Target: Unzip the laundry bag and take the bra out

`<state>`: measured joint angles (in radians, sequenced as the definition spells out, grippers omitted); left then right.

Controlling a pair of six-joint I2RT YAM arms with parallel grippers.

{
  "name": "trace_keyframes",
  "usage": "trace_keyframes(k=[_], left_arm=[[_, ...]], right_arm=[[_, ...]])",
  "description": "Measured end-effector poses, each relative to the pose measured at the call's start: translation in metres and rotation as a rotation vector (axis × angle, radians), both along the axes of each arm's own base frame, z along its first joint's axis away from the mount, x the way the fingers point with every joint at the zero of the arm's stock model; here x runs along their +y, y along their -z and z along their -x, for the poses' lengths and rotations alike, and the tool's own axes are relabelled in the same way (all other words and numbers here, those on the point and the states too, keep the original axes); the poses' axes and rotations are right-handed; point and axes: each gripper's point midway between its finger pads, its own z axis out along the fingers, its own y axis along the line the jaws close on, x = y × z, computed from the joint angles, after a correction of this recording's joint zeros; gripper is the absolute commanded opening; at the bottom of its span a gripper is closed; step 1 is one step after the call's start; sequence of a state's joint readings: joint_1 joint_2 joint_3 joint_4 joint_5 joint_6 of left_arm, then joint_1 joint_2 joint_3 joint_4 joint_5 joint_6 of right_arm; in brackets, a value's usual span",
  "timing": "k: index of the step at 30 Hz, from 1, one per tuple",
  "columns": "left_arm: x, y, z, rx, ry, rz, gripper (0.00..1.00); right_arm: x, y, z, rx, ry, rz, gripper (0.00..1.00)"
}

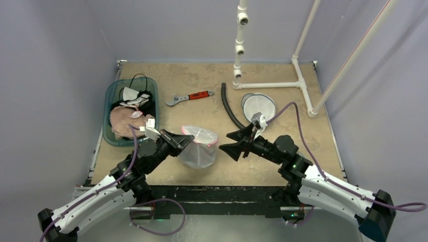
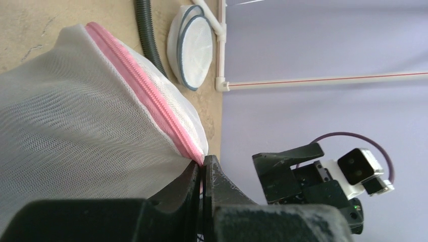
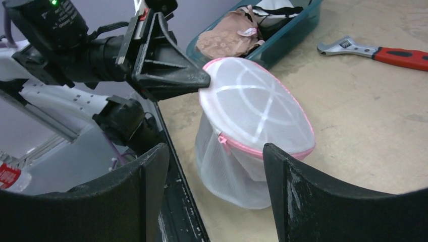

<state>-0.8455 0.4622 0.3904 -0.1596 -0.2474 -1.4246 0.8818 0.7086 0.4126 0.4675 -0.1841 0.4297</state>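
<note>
Got left claw (image 1: 188,141) clamped tight on rim of white mesh dome laundry bag (image 1: 199,146), tips pinching right at pink zipper band (image 2: 146,91). I read that as anchor, so bag won't slide once zipper gets tugged. Right claw (image 1: 233,142) gapes wide, nothing in it, facing bag from opposite side, near but not touching. Small pink zipper pull (image 3: 222,140) hangs straight ahead of right claw, framed between its fingers. Zipper looks closed all round. Bra presumably inside, I can't make it out through mesh.

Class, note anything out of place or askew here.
The red-handled adjustable wrench lies on the tabletop, a workshop tool among laundry. The white mesh, pink-zipped laundry bag leans, its rim pinched by the left gripper.
</note>
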Motion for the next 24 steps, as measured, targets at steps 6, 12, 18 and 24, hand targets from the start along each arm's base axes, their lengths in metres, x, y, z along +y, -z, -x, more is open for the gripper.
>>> trace_keyframes(k=[6, 12, 18, 24], left_arm=[[-0.002, -0.029, -0.007, -0.034, -0.022, 0.039, 0.0], [-0.005, -0.059, -0.012, -0.07, -0.03, 0.076, 0.0], [-0.006, -0.071, -0.013, -0.088, -0.029, 0.085, 0.0], [-0.008, -0.074, -0.014, -0.09, -0.028, 0.084, 0.0]], right_arm=[[0.006, -0.006, 0.011, 0.008, -0.064, -0.041, 0.62], [0.014, -0.005, 0.01, 0.063, -0.081, -0.08, 0.66], [0.02, -0.006, 0.005, 0.16, -0.065, -0.154, 0.65], [0.028, -0.008, 0.002, 0.214, -0.074, -0.2, 0.61]])
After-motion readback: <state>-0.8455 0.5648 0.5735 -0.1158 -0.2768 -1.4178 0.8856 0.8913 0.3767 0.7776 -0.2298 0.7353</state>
